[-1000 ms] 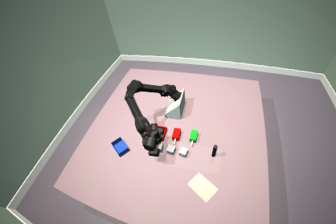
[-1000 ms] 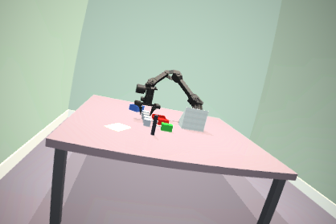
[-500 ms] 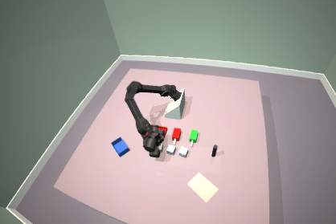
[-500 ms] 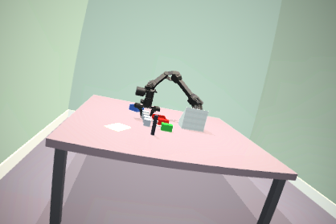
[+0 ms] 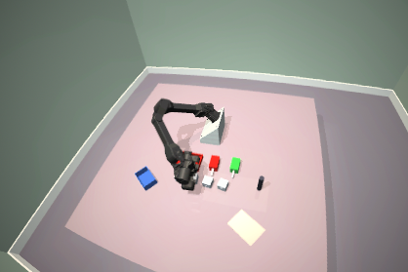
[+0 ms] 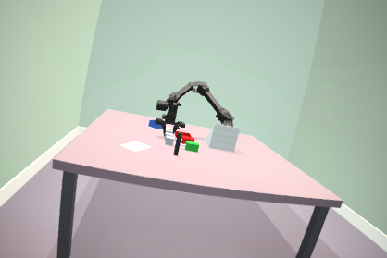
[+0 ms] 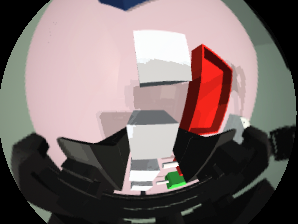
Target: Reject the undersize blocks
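Note:
My gripper (image 5: 189, 186) (image 6: 169, 129) (image 7: 149, 125) points down and is shut on a steel block (image 7: 153, 145) in the row. Another pale block (image 7: 162, 57) stands ahead of it, beside the red tray (image 7: 192, 100) (image 5: 200, 157). Two more blocks stand behind the held one: one block (image 5: 207, 181) and an end block (image 5: 223, 184). The green GO gauge (image 5: 235, 164) (image 6: 192, 146) (image 7: 175, 180) lies on the table with its pin toward the blocks. The hole of the held block is not visible, and the arm hides part of the row in the top view.
A red gauge (image 5: 214, 162) lies between the tray and the green gauge. A blue tray (image 5: 146, 178) (image 6: 155, 124) is on the far side. A dark upright cylinder (image 5: 261, 183) (image 6: 178, 144), a pale square sheet (image 5: 246, 227) (image 6: 135, 146) and a grey-white wedge (image 5: 213, 134) (image 6: 224, 137) also stand or lie around.

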